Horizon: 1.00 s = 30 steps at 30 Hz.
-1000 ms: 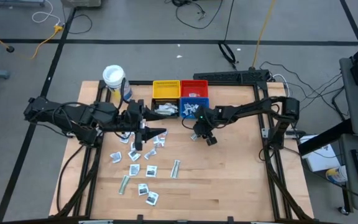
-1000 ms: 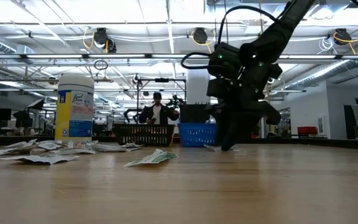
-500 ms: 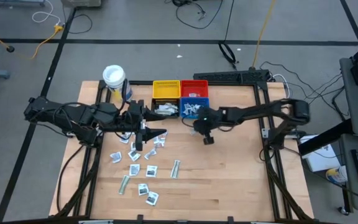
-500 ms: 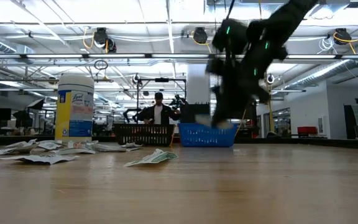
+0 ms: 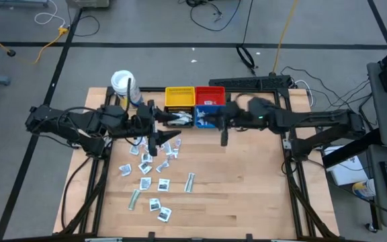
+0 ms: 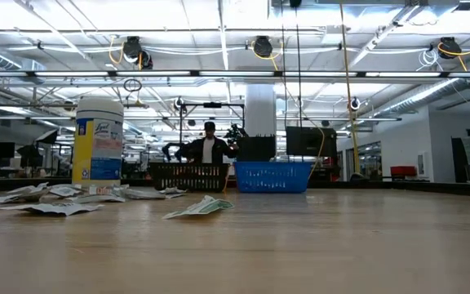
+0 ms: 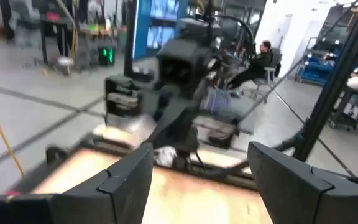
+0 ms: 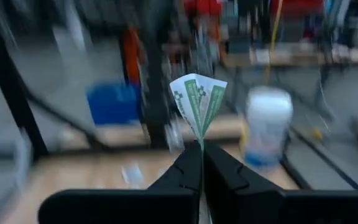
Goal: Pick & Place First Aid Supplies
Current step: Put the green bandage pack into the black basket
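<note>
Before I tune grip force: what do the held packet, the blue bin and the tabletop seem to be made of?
Packet in the right gripper: thin paper or foil-paper, matte white with green print, folded and creased. Blue bin: probably moulded plastic, its wall slotted. Tabletop: pale wood with visible grain, lightly finished.

Robotics lab in an open industrial hall
Exposed ceiling trusses with strip lights, cables trailing over taped concrete floor, a seated person among equipment racks beyond
</note>
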{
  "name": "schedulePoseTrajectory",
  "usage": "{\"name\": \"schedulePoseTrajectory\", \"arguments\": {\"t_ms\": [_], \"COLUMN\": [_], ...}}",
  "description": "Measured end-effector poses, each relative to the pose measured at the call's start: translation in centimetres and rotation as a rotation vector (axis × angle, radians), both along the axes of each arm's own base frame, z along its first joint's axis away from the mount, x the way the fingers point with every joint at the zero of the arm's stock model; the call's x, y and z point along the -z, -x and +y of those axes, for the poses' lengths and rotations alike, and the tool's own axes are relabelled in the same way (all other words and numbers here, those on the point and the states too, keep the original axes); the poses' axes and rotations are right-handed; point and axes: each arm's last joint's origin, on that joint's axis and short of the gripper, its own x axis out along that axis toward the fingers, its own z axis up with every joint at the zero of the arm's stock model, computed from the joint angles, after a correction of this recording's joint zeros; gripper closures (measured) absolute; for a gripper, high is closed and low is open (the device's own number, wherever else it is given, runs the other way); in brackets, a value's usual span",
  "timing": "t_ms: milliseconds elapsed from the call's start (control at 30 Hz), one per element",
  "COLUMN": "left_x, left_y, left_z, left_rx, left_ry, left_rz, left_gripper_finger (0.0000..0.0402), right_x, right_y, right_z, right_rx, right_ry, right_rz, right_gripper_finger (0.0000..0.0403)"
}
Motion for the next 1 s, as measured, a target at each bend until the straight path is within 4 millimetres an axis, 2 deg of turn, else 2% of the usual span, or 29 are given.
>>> {"name": "schedulePoseTrajectory", "arguments": {"t_ms": [133,333,467,700,1000], "left_x": [-0.5,-0.7,-0.6,-1.4,-2.7], "left_y": [-0.1,-0.2,-0.8,-2.0,-3.7], "left_z": [0.6,1.5,1.7,1.7,1.5], "left_rx": [-0.022,0.023,0.046,0.049,0.067], "left_ry": [-0.069,-0.074,-0.05,-0.091,-0.13], "left_rz": [-0.043,-0.062,-0.061,-0.053,-0.068], "left_gripper_finger": [0.0133,0.0133,0.0133,0.0133,0.0139], "right_x": [-2.3,-2.9,-2.3,-3.6,-4.0], "right_y": [0.5,0.2,-0.6,-2.6,-2.6], "right_z": [1.2,2.9,3.4,3.5,3.4], "right_rx": [-0.045,-0.104,-0.118,-0.121,-0.118], "right_ry": [-0.048,-0.086,-0.106,-0.051,-0.028], "right_rz": [-0.183,-0.269,-0.218,-0.186,-0.192], "right_gripper_finger": [0.0402,0.0402,0.0402,0.0403,0.0403]}}
